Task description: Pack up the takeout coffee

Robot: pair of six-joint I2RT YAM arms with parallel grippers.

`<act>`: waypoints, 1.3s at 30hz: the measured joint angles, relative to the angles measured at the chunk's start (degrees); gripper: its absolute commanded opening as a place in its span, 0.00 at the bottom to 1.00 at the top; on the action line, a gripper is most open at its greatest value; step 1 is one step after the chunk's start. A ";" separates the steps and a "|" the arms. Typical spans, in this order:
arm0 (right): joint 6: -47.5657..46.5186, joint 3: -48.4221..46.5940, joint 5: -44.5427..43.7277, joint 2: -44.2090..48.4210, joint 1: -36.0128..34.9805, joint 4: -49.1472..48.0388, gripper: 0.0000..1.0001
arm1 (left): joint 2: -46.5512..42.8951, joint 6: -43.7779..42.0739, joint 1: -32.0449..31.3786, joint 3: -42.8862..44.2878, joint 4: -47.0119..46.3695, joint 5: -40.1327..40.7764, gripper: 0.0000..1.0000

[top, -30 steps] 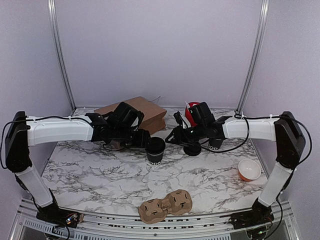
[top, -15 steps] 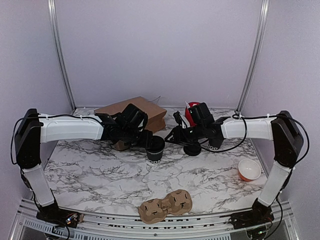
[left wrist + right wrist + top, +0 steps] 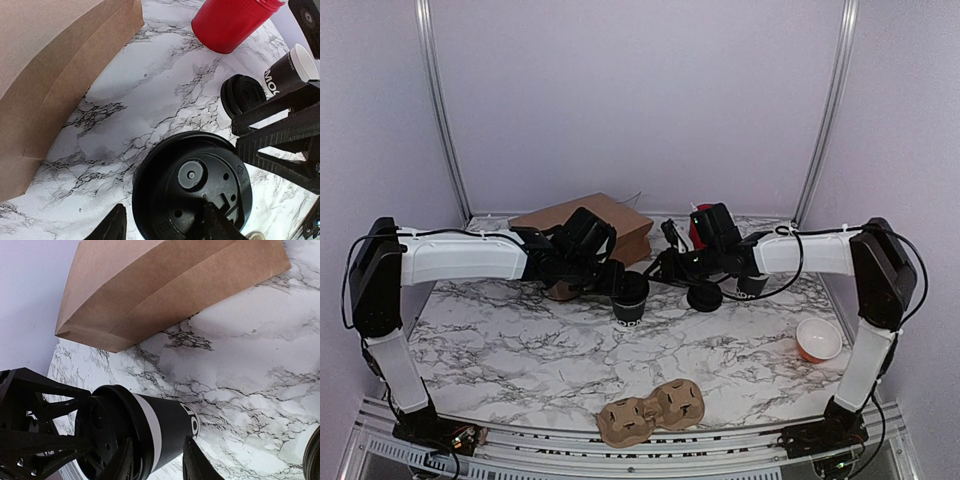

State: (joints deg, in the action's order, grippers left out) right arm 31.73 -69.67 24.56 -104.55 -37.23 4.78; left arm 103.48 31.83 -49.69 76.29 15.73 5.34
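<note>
Takeout coffee (image 3: 630, 300) stands lidded mid-bench, just near-right of the paper bag (image 3: 588, 222). Left jaws sit at its lid (image 3: 192, 182): one finger (image 3: 115, 225) is outside the rim, the other over the lid top. They're apart, but can't tell if they clamp. Right jaws are partly open and empty, tips just right of the cup. Spare lid (image 3: 705, 296) lies on the bench further right. Vs a second ago: left arm has swung in rightward, right elbow has pulled left, cup hasn't moved.
</note>
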 measured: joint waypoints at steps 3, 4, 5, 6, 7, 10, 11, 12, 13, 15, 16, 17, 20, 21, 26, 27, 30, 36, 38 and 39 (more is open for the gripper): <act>0.00 -1.42 -0.11 -1.11 0.04 -0.02 0.32 | 0.02 -0.02 0.00 0.00 0.00 -0.26 0.51; -0.02 -1.64 -0.17 -1.40 0.04 -0.02 0.32 | 0.04 -0.02 0.00 0.00 -0.02 -0.33 0.51; -0.02 -1.73 -0.22 -1.62 0.04 -0.02 0.32 | 0.09 -0.02 0.00 0.00 -0.04 -0.37 0.51; -0.02 -1.75 -0.26 -1.77 0.07 0.07 0.32 | 0.09 -0.02 0.00 0.00 -0.07 -0.37 0.51; -0.04 -1.77 -0.26 -1.90 0.09 0.11 0.32 | 0.09 -0.04 0.00 0.00 -0.07 -0.37 0.51; -0.24 -1.79 -0.26 -1.97 0.13 0.17 0.31 | 0.09 -0.09 0.00 0.00 -0.17 -0.37 0.51; -0.28 -1.79 -0.26 -1.97 0.13 0.20 0.31 | 0.11 -0.13 0.00 0.00 -0.20 -0.37 0.51; -0.37 -1.79 -0.28 -1.97 0.13 0.24 0.31 | 0.11 -0.15 0.00 0.00 -0.24 -0.37 0.51; -0.46 -1.79 -0.33 -1.97 0.13 0.28 0.31 | 0.11 -0.17 0.00 0.00 -0.26 -0.37 0.51; -0.68 -1.79 -0.63 -1.97 0.13 0.39 0.30 | 0.22 -0.17 0.00 0.00 -0.46 -0.37 0.51; -0.76 -1.79 -0.87 -1.97 0.13 0.44 0.30 | 0.26 -0.17 0.00 0.00 -0.57 -0.37 0.51; -0.92 -1.79 -1.16 -1.97 0.11 0.48 0.30 | 0.31 -0.17 0.00 0.00 -0.72 -0.37 0.51; -1.62 -1.79 -2.34 -1.97 -0.37 0.59 0.29 | 0.37 -0.15 0.00 -0.04 -1.25 -0.37 0.51; -1.79 -1.79 -2.86 -1.97 -0.57 0.59 0.29 | 0.37 -0.13 0.00 -0.09 -1.42 -0.37 0.51; -2.23 -1.84 -5.88 -1.95 -1.79 0.44 0.27 | 0.37 -0.13 0.00 -0.59 -2.25 -0.39 0.51; -2.32 -1.86 -6.69 -1.95 -2.12 0.42 0.27 | 0.37 -0.09 0.00 -0.74 -2.47 -0.42 0.51; -2.43 -1.88 -8.74 -1.95 -3.15 0.39 0.26 | 0.35 0.11 0.00 -1.40 -3.28 -0.39 0.51; -2.16 -1.27 -12.13 -1.44 -4.68 -0.31 0.24 | -0.42 0.48 0.00 -3.34 -5.64 -0.52 0.51; -1.81 -0.59 -13.03 -1.09 -5.01 -1.03 0.24 | -0.59 0.59 0.00 -3.93 -6.45 -0.61 0.51; -1.70 -0.28 -13.38 -0.92 -5.14 -1.33 0.24 | -0.68 0.63 0.00 -4.13 -6.73 -0.63 0.51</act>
State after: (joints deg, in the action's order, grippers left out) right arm 30.02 -69.95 11.18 -105.47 -42.37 3.44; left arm 102.80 32.47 -49.69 72.16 8.99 4.71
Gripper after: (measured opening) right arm 0.241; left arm 0.508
